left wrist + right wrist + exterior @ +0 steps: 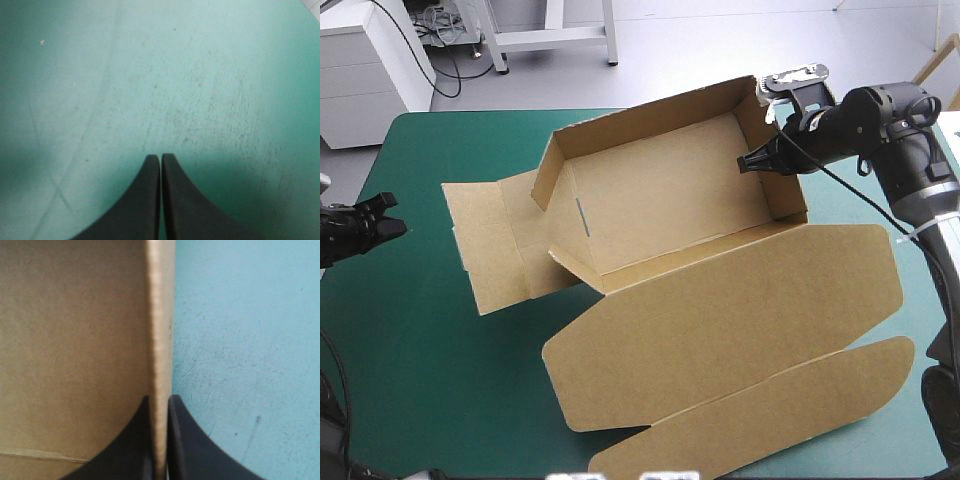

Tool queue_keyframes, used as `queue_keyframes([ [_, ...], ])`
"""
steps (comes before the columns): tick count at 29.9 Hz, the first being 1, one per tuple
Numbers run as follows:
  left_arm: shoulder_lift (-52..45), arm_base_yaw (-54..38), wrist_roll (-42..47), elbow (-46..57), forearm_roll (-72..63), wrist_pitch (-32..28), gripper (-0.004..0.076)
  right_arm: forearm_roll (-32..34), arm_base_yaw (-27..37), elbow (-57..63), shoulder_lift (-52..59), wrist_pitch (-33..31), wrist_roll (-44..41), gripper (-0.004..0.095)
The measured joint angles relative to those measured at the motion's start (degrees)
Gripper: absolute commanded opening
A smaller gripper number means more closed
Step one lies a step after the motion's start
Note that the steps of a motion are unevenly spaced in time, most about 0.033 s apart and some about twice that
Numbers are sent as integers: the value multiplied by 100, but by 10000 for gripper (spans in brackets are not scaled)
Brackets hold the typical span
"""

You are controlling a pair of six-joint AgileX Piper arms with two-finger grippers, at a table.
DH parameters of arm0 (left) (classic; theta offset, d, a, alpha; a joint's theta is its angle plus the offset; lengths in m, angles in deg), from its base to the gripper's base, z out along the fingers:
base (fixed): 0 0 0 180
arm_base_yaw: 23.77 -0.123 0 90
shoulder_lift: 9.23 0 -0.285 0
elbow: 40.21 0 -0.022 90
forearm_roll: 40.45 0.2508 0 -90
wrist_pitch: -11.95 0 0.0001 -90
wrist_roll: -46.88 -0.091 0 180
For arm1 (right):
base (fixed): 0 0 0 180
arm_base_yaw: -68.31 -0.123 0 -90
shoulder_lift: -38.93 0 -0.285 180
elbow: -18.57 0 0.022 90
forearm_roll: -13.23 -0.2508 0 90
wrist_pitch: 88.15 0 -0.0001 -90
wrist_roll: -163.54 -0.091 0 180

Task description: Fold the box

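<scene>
The high and right wrist views show the right hand [159, 400] pinching the plain board wall of the brown box [660, 200], which stands mid-way on the counter [430, 380], lid [740, 300] flat. The left hand [160, 156], fingers together, hovers over the scuffed teal-green cover [200, 75].

No text, label or number readable on the box [660, 200]
</scene>
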Motion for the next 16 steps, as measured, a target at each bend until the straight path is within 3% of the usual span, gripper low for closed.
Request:
queue_keyframes([
  [8, 0, 0, -403, 0, -66, 330, 576, -231, 0, 0, -6, 322, 63, -19],
  [16, 0, 8, -820, 0, -172, 761, 598, -1053, 0, 0, -6, 480, 442, -19],
])
